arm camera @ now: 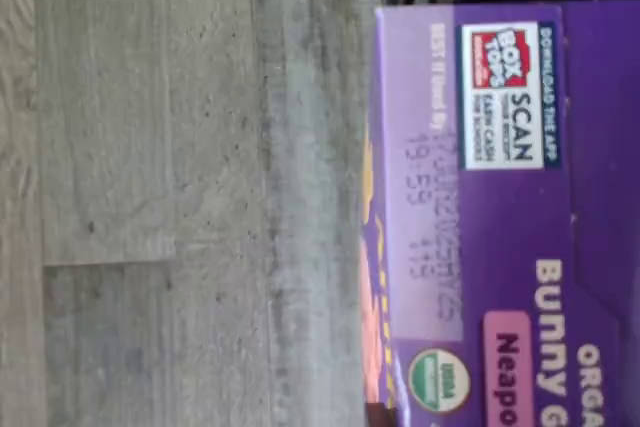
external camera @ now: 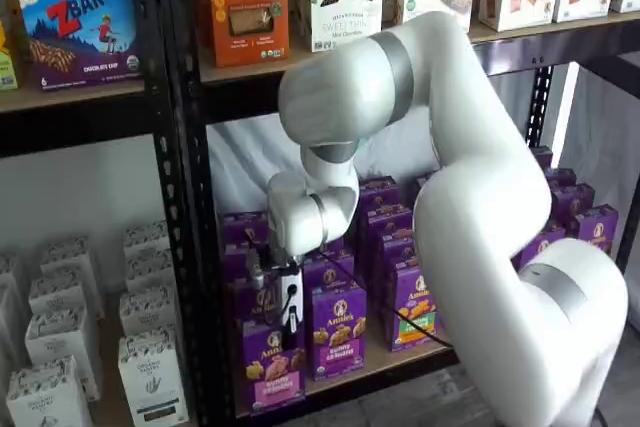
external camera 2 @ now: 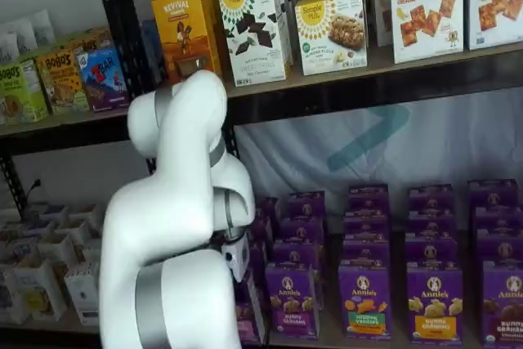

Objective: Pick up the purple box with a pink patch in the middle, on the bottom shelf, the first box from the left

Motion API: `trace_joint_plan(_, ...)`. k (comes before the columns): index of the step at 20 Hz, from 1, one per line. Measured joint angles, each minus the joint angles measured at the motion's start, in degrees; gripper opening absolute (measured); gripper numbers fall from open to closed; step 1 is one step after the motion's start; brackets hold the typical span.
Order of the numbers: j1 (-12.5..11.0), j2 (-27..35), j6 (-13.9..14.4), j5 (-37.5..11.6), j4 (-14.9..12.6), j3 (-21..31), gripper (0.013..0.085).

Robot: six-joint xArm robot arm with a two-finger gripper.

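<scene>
The purple box with a pink patch (external camera: 272,365) stands upright at the front left of the bottom shelf. In the wrist view its top face (arm camera: 500,227) fills one side, with a Box Tops label, a printed date and the pink patch. My gripper (external camera: 289,330) hangs right above this box, with its black fingers reaching down to the top edge. No gap or grip shows plainly between them. In a shelf view the arm covers most of the box (external camera 2: 249,316), and only the gripper's white body (external camera 2: 237,252) shows.
More purple boxes (external camera: 338,332) stand in rows to the right (external camera 2: 364,296). A black shelf upright (external camera: 185,247) is close on the left, with white boxes (external camera: 60,347) beyond it. The upper shelf board (external camera: 240,72) is overhead. Grey wood floor (arm camera: 150,197) lies below.
</scene>
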Motion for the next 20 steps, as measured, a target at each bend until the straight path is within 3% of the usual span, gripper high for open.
trace_joint_plan(7, 0.5, -7.7, 2.9, -2.7, -2.7, 10.3, 0.029)
trace_joint_plan(16, 0.4, -19.6, 1.4, -4.2, -1.2, 23.0, 0.029)
trace_joint_plan(20, 0.1, -24.9, 1.8, -3.9, -2.0, 27.7, 0.029)
